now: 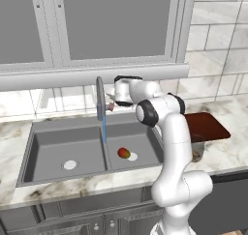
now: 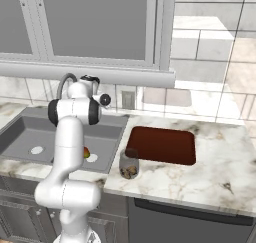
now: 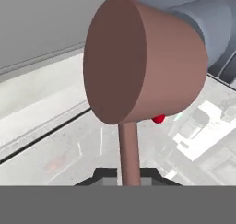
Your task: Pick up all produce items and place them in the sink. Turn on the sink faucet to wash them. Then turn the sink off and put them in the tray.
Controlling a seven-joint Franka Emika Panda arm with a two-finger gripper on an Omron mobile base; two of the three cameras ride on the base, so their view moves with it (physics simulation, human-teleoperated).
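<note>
We are seeing the fruit (image 1: pixel 124 153) lying in the sink (image 1: pixel 58 142) beside the running water, our gripper (image 3: pixel 129 174) fingers pinching the faucet lever (image 3: pixel 143 61).

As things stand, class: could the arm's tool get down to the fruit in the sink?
Probably yes. The fruit lies uncovered by the drain in the right basin of the sink, nothing over it. The tool sits shut by the faucet lever, just above.

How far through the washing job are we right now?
Done: the fruit lies in the sink's right basin, and water runs from the faucet. In hand: the tool is shut at the faucet's lever. Left: turn the water off and move the fruit to the tray, which holds nothing yet.
</note>
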